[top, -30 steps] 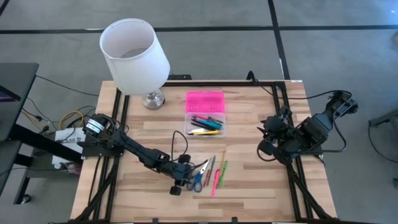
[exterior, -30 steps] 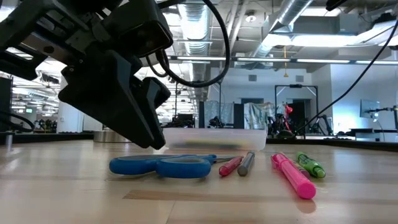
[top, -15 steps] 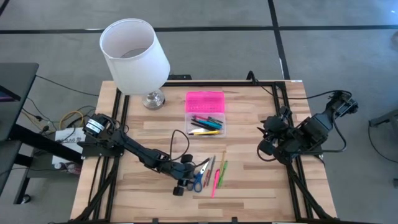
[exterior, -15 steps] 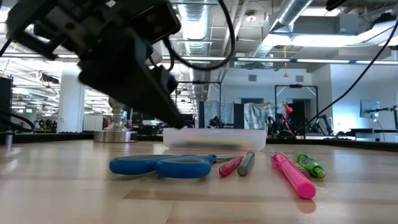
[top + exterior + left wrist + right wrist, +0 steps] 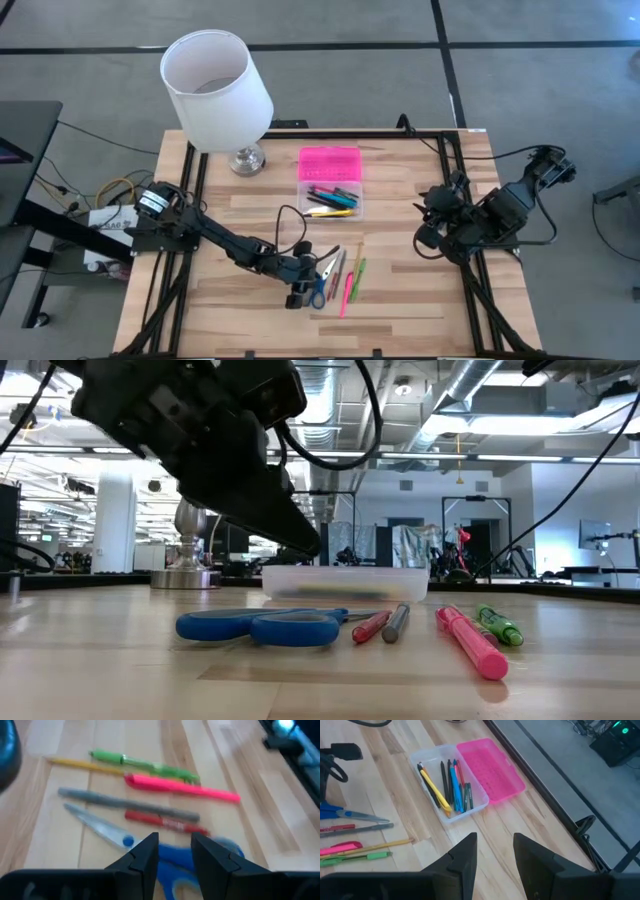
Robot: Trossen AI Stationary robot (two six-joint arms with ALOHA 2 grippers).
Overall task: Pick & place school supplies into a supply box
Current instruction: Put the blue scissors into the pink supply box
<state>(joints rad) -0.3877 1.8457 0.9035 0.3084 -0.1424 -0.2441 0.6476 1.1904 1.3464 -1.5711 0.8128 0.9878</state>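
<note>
Now left gripper (image 5: 174, 851) over scissors (image 5: 150, 851), jaws narrowly apart; right gripper (image 5: 495, 851) parted, idle.

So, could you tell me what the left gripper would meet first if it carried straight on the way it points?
Most likely the blue-handled scissors: the left gripper hangs open right over their handles, though the exact height is unclear.

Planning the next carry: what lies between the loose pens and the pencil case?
Bare wooden table in the high view, between loose pens and clear, pink-lidded pencil case.
</note>
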